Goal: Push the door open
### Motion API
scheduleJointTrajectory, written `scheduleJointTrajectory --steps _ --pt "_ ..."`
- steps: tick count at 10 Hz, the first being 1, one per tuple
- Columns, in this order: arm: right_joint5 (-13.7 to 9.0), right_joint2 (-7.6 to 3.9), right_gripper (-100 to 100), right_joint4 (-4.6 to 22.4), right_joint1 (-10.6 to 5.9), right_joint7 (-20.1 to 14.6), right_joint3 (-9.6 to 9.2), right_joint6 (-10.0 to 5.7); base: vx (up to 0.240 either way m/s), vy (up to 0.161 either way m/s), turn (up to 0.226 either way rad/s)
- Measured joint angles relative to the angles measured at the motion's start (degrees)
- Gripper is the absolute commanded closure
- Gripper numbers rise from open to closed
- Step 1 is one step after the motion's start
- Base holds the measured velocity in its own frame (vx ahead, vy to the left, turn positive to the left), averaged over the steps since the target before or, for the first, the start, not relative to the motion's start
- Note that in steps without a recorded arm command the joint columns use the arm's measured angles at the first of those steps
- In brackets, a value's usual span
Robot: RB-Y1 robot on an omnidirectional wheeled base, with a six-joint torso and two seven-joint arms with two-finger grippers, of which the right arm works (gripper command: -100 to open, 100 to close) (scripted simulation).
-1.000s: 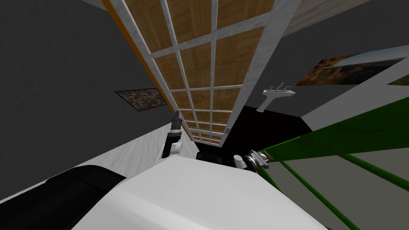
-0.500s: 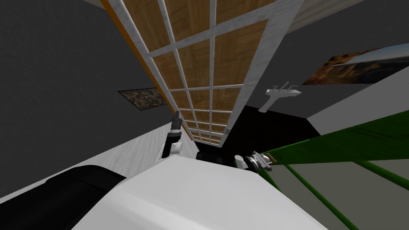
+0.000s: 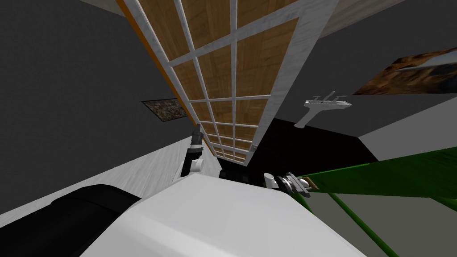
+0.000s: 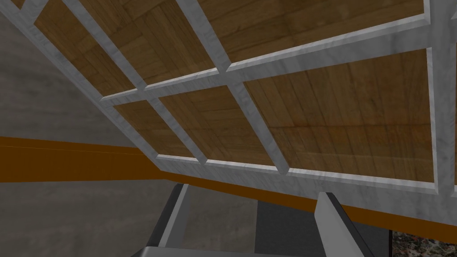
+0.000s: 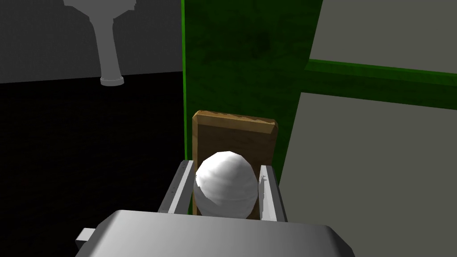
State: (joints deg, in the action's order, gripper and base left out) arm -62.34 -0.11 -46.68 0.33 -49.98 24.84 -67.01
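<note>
Door: I am working the green door (image 3: 401,172), grey-panelled between green rails; it is my landmark below.
Knob: a white round knob (image 5: 226,184) is sitting on a wooden backplate (image 5: 234,134), just beside the door's free edge.
Right gripper: the right gripper (image 5: 225,166) is meeting the door at the knob, and its fingers (image 5: 267,187) are pressing the knob's two sides, clamped on it.
Left gripper: the left gripper (image 4: 253,191) is hanging well apart from the door, before a white lattice frame (image 4: 312,183) with wood panes; its fingers are standing apart, holding nothing.
Past the door's edge: a black area (image 5: 89,156) and a pedestal sink (image 5: 107,44) are showing.
Step in hand: I am judging this as mid-push, the door ajar.
Next move: it is calling for driving the knob onward along the door's arc, the wrist turning with the swing so the fingers do not slide off the round knob.
</note>
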Motion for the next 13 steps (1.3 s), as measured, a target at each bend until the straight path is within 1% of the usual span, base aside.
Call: scheduleJointTrajectory --steps 1,2,4,5,6,8,9,10,11,12,13 --pt "-0.5 0.43 100 -1.1 0.21 0.9 1.19 0.16 0.016 -0.142 0.109" --pt "-0.8 0.65 100 -1.1 -0.09 1.3 2.28 -0.09 0.025 -0.074 0.029" --pt "-1.1 0.22 100 0.3 -1.13 1.1 3.59 -1.01 0.035 -0.05 0.072" --pt "-1.4 0.56 100 0.5 -1.24 1.1 4.48 -1.4 0.029 -0.076 0.085" --pt "-1.7 0.81 100 1.5 -1.86 1.1 5.42 -2.01 0.034 -0.077 0.084" --pt "-2.2 1.89 100 2.0 -2.41 1.3 7.34 -3.14 0.043 -0.097 0.099" --pt "-2.5 2.23 100 2.8 -2.92 1.3 8.42 -3.78 0.019 -0.042 0.018" --pt "-2.5 2.26 100 2.9 -2.97 1.3 8.55 -3.95 -0.016 -0.093 0.162" --pt "-3.4 1.73 100 3.0 -2.91 1.5 9.18 -4.27 -0.031 -0.14 0.152" --pt "-4.1 0.94 100 3.7 -2.92 1.2 9.72 -4.76 -0.038 -0.195 0.135" --pt "-5.1 0.83 100 2.4 -2.66 2.0 10.52 -5.15 -0.011 -0.195 0.094"
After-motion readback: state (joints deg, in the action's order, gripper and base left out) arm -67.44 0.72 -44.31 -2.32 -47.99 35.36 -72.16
